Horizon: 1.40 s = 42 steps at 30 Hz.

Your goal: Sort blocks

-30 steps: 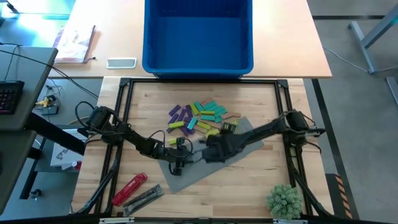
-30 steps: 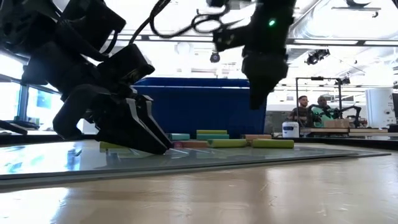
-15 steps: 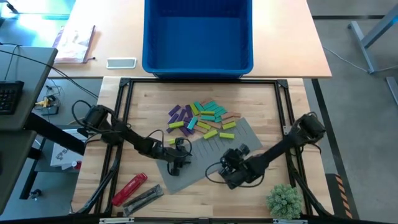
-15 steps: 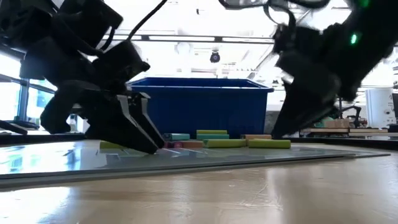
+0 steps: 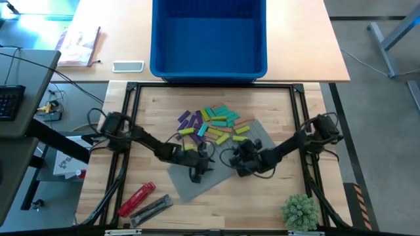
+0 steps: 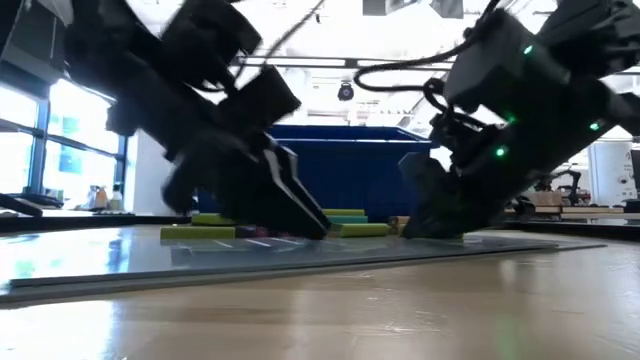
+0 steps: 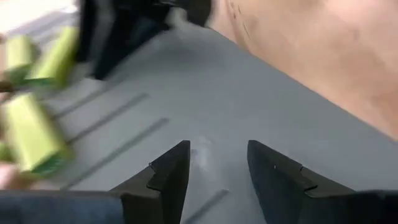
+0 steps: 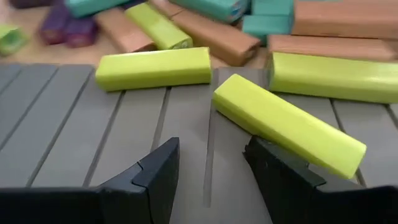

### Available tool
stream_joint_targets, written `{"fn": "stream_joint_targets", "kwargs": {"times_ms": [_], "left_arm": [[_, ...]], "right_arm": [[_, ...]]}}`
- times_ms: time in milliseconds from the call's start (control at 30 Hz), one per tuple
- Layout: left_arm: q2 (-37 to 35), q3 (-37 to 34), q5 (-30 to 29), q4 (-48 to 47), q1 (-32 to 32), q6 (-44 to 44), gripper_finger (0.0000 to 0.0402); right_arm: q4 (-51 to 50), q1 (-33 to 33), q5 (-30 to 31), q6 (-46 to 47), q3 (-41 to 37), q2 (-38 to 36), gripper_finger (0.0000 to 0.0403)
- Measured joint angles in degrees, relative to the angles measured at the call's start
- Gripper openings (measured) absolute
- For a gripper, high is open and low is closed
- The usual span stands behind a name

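Looking for words or brand names, none can be read anywhere in these views.

The blocks (image 5: 213, 124) lie in a messy pile on the wooden table (image 5: 275, 196), in front of the big blue bin (image 5: 209, 38). They are purple, teal, lime green and tan. Some lime ones have spilled onto the far edge of the grey mat (image 5: 197, 183).

The left gripper (image 5: 199, 172) is low over the mat, near the middle of the table. Its fingers (image 7: 171, 174) are apart and hold nothing. In the left wrist view only bare grey mat shows between them. A few blurry lime blocks (image 7: 31, 134) lie off to one side, not touching the fingers.

The right gripper (image 5: 237, 156) is also low over the mat, just beside the pile. Its fingers (image 8: 155, 171) are apart and empty too. In the right wrist view a lime block (image 8: 289, 124) lies slanted on the mat just ahead of the fingers, with one end very close to one fingertip. Another lime block (image 8: 153, 68) lies flat a bit farther ahead. Behind them are tan, teal and purple blocks.

A red tool (image 5: 136, 198) lies near the front left corner of the table. A small green plant (image 5: 300, 211) sits at the front right.
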Motion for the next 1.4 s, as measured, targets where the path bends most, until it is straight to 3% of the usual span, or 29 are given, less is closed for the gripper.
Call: {"fn": "stream_joint_targets", "kwargs": {"times_ms": [267,667,833,1100,1267,1400], "left_arm": [[7.44,3.75,0.27,2.09,1.15,-1.20,0.0145],[7.27,2.56,3.75,1.49,-0.64,-2.46,0.0145],[7.22,2.50,4.59,1.39,-0.75,-2.89,0.0145],[4.35,2.31,4.44,-3.31,-0.80,-3.82,0.0145],[2.03,2.15,4.18,-5.82,0.18,-1.17,0.0145],[-2.27,2.06,1.37,-14.79,1.74,-3.17,0.0145]], "right_arm": [[-0.50,-4.15,-1.36,-10.82,1.72,0.04,0.0185],[-0.51,-16.52,-3.06,-25.09,4.09,-0.08,0.0185],[0.63,-23.82,-11.45,-21.80,4.26,-1.92,0.0185],[-1.57,-18.70,-17.61,-25.71,4.26,-6.05,0.0185],[-11.39,-14.48,-17.31,-16.76,4.23,-5.20,0.0185],[-16.45,-9.33,-15.78,-10.51,4.30,-5.33,0.0185]]}}
